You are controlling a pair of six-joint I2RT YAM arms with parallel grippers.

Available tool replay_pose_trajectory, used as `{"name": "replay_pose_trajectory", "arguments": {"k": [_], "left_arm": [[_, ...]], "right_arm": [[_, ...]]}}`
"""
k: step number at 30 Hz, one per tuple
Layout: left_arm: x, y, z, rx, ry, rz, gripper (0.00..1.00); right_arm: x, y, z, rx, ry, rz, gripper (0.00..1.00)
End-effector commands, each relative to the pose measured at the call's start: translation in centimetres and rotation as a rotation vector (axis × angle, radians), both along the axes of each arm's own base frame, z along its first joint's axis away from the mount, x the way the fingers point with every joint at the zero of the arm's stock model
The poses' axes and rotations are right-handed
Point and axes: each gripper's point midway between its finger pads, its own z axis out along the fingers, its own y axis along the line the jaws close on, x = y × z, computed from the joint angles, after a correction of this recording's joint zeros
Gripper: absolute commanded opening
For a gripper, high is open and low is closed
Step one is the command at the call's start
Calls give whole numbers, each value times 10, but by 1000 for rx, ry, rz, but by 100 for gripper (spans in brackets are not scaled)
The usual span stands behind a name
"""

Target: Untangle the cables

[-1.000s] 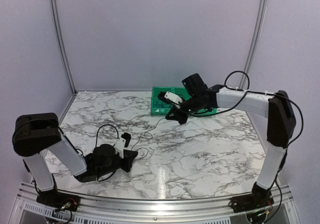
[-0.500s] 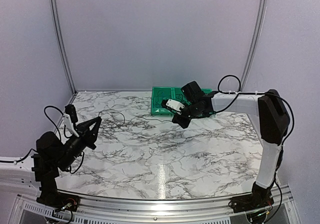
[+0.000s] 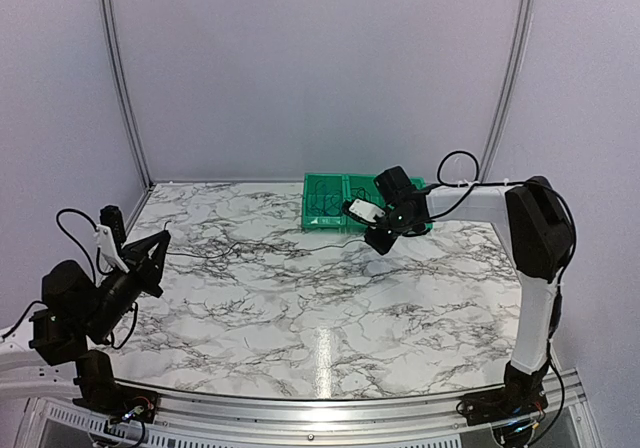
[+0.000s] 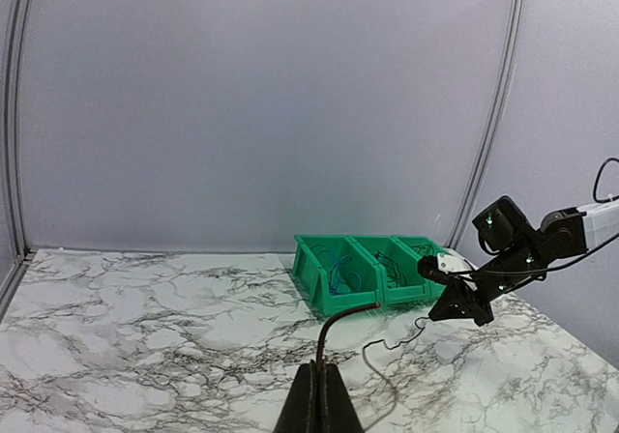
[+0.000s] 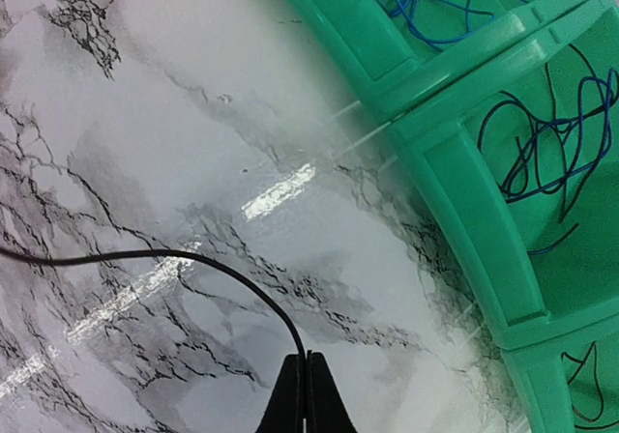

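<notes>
One thin dark cable [image 3: 215, 257] stretches low over the marble table between my two grippers. My left gripper [image 3: 164, 236] is at the far left, raised and shut on one end of the cable [image 4: 334, 329], which curls up from its closed jaws [image 4: 322, 369]. My right gripper [image 3: 378, 245] sits just in front of the green bins [image 3: 340, 204] and is shut [image 5: 306, 358] on the other end of the black cable [image 5: 222, 264]. That end arcs away to the left. More loose blue and black cables [image 5: 546, 148] lie inside the bins.
The row of green bins [image 4: 340, 298] stands at the back centre of the table, close to the right gripper [image 4: 455, 307]. A slack stretch of wire [image 4: 379, 367] lies on the marble in front of them. Walls enclose the table on three sides.
My left arm has swung from the table's middle front out to the far left, drawing the cable out. My right gripper has shifted slightly right and nearer the bins.
</notes>
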Motion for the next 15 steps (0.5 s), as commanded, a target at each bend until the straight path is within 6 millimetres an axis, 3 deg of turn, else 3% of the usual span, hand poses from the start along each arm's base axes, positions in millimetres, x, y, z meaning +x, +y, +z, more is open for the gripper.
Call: {"name": "replay_pose_trajectory", "arguments": {"k": [1, 9, 15], "left_arm": [[-3, 26, 38, 8, -58, 83, 0], [-6, 47, 62, 68, -81, 156, 0], [1, 37, 51, 100, -64, 159, 0]], "right_arm": [[18, -19, -9, -28, -7, -74, 0], [33, -57, -24, -78, 16, -172, 0], [34, -55, -17, -67, 20, -166, 0]]}}
